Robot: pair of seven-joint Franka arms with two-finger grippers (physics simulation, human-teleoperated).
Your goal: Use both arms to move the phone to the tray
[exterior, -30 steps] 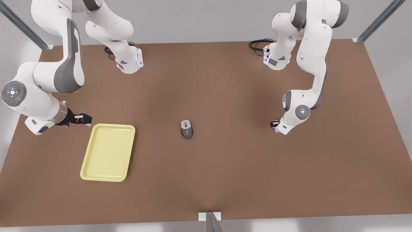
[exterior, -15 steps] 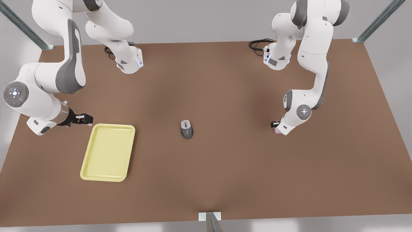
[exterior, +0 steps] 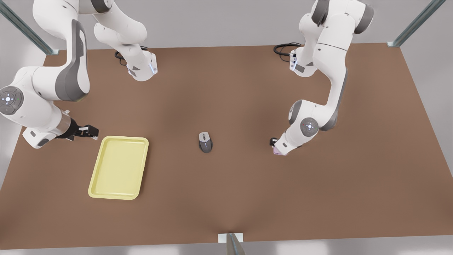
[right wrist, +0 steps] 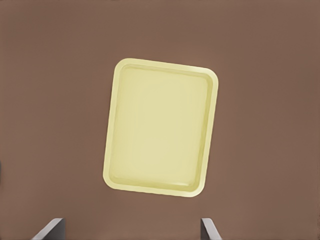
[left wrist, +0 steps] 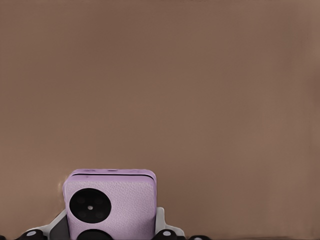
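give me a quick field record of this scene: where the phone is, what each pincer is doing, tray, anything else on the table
phone: pale pink phone held in the left pincer, above the table, at the front view's right of centre
left pincer: shut on the phone
right pincer: open, near the tray's far corner, at the front view's left
tray: pale yellow tray, nothing in it
other: grey computer mouse between tray and phone
task state: phone not yet in tray
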